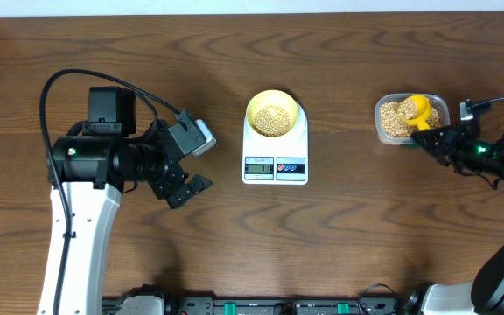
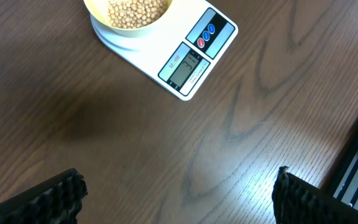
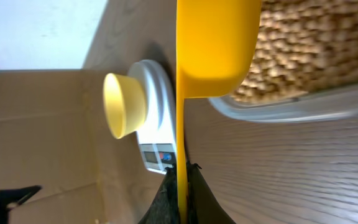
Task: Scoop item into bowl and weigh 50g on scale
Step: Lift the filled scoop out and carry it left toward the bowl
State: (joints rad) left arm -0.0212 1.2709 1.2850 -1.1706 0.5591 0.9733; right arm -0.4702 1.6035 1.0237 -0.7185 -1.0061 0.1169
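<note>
**1. L arm, L third of bench** (image 1: pixel 322 245). White link rose from the near edge and the wrist bent twd centre. Left pincer (image 1: pixel 201 162) was spread wide and held nothing. It hung above bare wood, well apart from the scale. Idle, no part in the current step.

**2. Scale** (image 1: pixel 275 162), centre. White, display and 3 buttons on the near edge. Readout about 31.

**3. Bowl** (image 1: pixel 274 114). Pale yellow, sat on the scale's far half. Held a partial layer of beans (image 1: pixel 274 121), well short of full.

**4. Tub** (image 1: pixel 386 131), R of scale, apart from it. Clear plastic, held the bean stock.

**5. Spoon** (image 1: pixel 416 108). Yellow, cup over the tub and the stock. Load inside cup: beans.

**6. R arm, R edge.** Reached in from the near-R corner, forearm angled twd the tub. Right pincer (image 1: pixel 436 138) was closed narrow on the spoon handle, just beside the tub's near-R rim.

**Step (est.):** a scoop at the tub, mid-task. Some wt was already in the bowl, 50g not yet reached.

**Next move needs:** cup kept level on the carry L to the bowl. Tip slowly over the bowl centre, w/o touching bowl or scale, so the reading stays true. Small pours near target.
</note>
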